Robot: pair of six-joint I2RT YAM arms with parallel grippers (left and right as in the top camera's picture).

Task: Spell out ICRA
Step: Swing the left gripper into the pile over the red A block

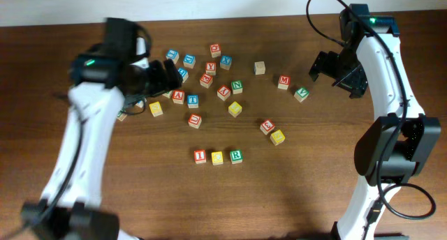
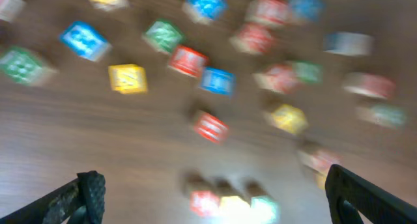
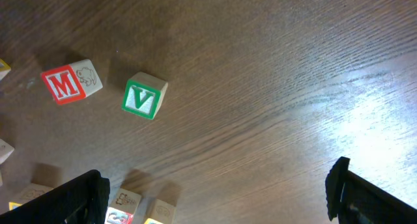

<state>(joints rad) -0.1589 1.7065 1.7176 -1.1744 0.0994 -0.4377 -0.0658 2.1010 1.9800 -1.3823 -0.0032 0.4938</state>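
Left end effector: hangs over the left edge of the loose cluster. Its fingers are spread wide with nothing between them. The view from its wrist is badly smeared.
Right end effector: sits over the far right of the counter, well apart from the row. Its fingers are also spread, with nothing held.
I: red face, at the left end of a short row toward the front middle of the counter.
C: yellow, just beside the I on its right.
R: green, just beside the C, closing the row on the right.
A: red face, not in the row. It lies up in the cluster just beside a blue block, close to the left end effector's tips.
M: red, on the right side of the counter near the right end effector.
V: green, just beside the M but apart from it.
Other blocks: strewn across the far middle of the counter, in mixed colours.
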